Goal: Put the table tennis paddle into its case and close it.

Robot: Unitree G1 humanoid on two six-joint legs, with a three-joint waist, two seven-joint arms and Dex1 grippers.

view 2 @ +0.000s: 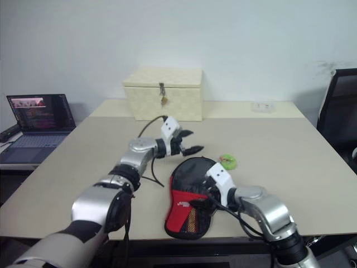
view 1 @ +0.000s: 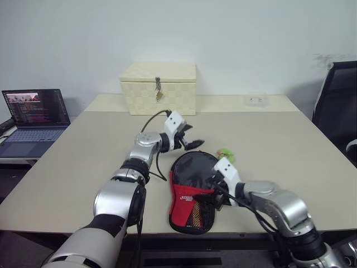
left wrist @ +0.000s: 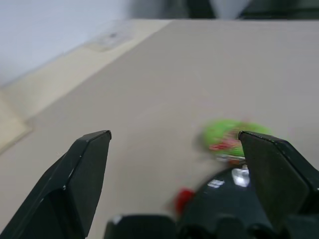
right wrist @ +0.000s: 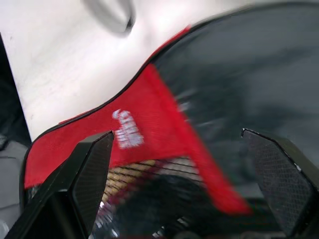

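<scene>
Case (view 1: 191, 192) lies flat near the front edge of the counter (view 1: 290, 139), roughly mid-width, red panel and mesh pocket toward me, black round end pointing at the back. I can't see the paddle outside it, so I judge it's already inside but the zip isn't done yet. My left hand (view 1: 188, 140) hovers just past the case's rounded end, fingers spread, pinching nothing. My right hand (view 1: 215, 192) sits low over the case's right side, fingers spread wide too, nothing held. Small green tag (view 1: 225, 153) lies by the case's far right. Closing step, zip still to be pulled shut. Next: steady the case with my left hand and work the zip by the green tag with my right.
</scene>
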